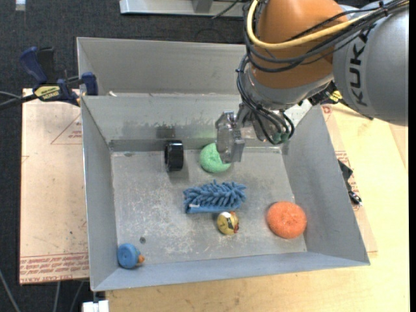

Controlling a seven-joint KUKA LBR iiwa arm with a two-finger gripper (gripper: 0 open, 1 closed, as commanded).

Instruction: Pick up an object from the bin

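The grey metal bin holds a round pale-green ball, with a shaggy blue fabric mop-head just below it. The tool stands over that ball's right edge — spread or closed, I cannot tell.

Black block, blue fuzzy brush, yellow ball, orange ball, blue toy lie scattered.
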